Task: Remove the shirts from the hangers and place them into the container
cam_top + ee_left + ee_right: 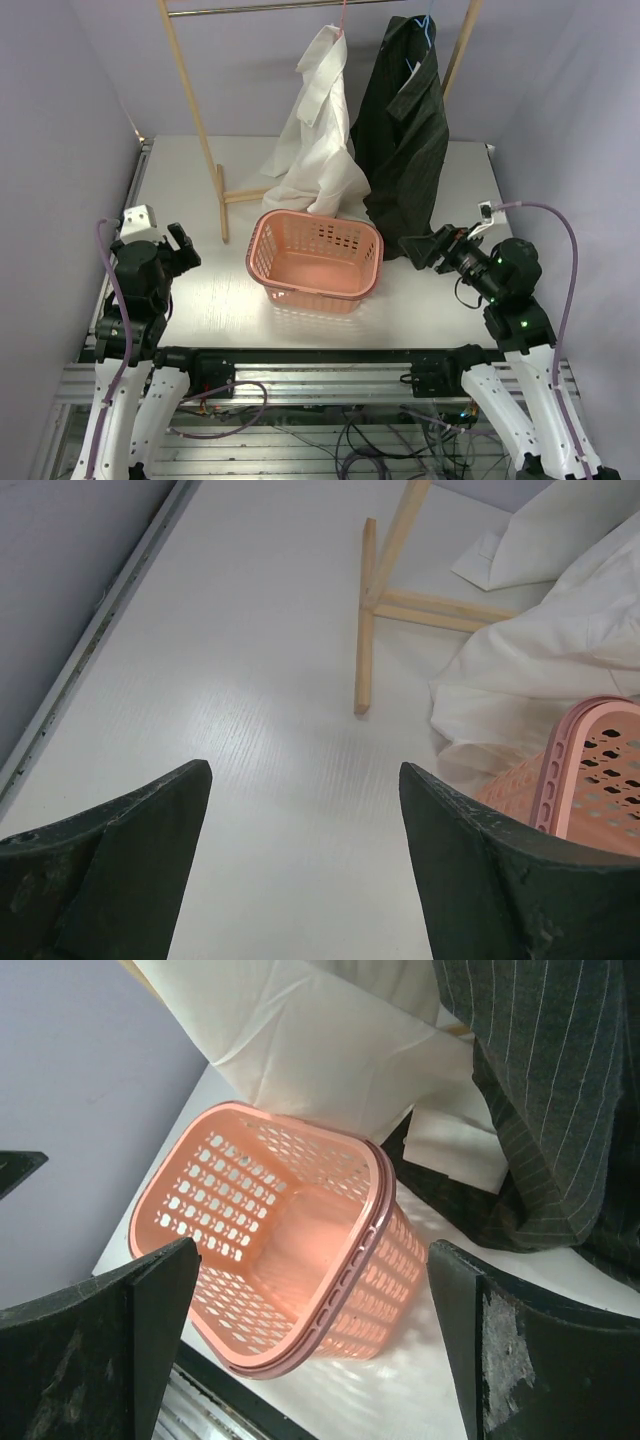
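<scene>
No readable text, label or number appears anywhere

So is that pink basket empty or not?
Empty: the basket shows only its bare floor; the cream shirt and dark shirt hang behind it.

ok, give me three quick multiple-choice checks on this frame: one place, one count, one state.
1. Where does the salmon-pink laundry basket stand?
A. at the far left edge
B. on the table, just in front of the cream-white shirt and the dark pinstriped shirt
C. down on the floor

2. How many shirts hang from the wooden rack?
A. one
B. two
C. three

3. The basket is:
A. upright and empty
B. holding the cream shirt
C. tipped on its side

Key:
1 B, it sits mid-table before both shirts.
2 B, only the cream and the dark one hang there.
3 A, the right wrist view shows its bare floor.
</scene>
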Controlling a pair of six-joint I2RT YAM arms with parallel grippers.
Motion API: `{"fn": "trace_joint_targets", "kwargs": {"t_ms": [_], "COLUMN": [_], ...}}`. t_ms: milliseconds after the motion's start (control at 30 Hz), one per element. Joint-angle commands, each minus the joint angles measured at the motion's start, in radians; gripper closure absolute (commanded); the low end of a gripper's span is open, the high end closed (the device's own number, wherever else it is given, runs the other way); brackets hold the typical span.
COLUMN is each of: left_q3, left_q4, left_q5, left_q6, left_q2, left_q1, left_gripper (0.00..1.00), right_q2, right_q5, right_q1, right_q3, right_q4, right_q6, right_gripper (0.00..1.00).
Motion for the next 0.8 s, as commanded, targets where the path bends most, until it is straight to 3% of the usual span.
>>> {"fn": "trace_joint_targets", "kwargs": {"t_ms": [0, 100, 133, 267, 300, 367, 500, 567, 633, 767], "left_q3": [0.003, 0.003, 0.002, 0.003, 0.003, 0.002, 0.003, 0.003, 0.003, 0.002], "left_q4": [0.028, 0.032, 0.032, 0.035, 0.037, 0.039, 0.039, 0.038, 0.038, 0.038], "left_q5": [0.009, 0.021, 0.025, 0.040, 0.042, 0.049, 0.054, 0.051, 0.048, 0.045], "left_q6": [0.008, 0.011, 0.012, 0.015, 0.015, 0.017, 0.017, 0.017, 0.018, 0.017], "left_q2": [-0.007, -0.005, -0.004, -0.007, -0.008, -0.008, -0.002, -0.001, -0.003, -0.006], "left_q1": [-0.005, -0.007, -0.007, -0.010, -0.010, -0.011, -0.013, -0.013, -0.013, -0.014], "left_gripper": [0.12, 0.12, 0.12, 0.12, 0.12, 0.12, 0.13, 0.13, 0.13, 0.12], "right_q2": [0.016, 0.050, 0.070, 0.221, 0.268, 0.363, 0.526, 0.569, 0.597, 0.693], "right_q5": [0.024, -0.039, -0.046, 0.009, 0.025, 0.086, 0.253, 0.338, 0.392, 0.453], "right_q1": [-0.004, -0.004, -0.004, -0.003, -0.003, -0.003, -0.003, -0.003, -0.003, -0.004], "right_q3": [0.065, 0.120, 0.153, 0.357, 0.420, 0.551, 0.795, 0.866, 0.894, 0.958], "right_q4": [-0.004, 0.002, -0.006, -0.124, -0.162, -0.240, -0.355, -0.354, -0.301, -0.248], "right_q6": [-0.009, -0.074, -0.102, -0.197, -0.223, -0.280, -0.327, -0.331, -0.338, -0.375], "right_gripper": [0.00, 0.04, 0.15, 0.78, 0.89, 1.00, 0.97, 0.70, 0.54, 0.47]}}
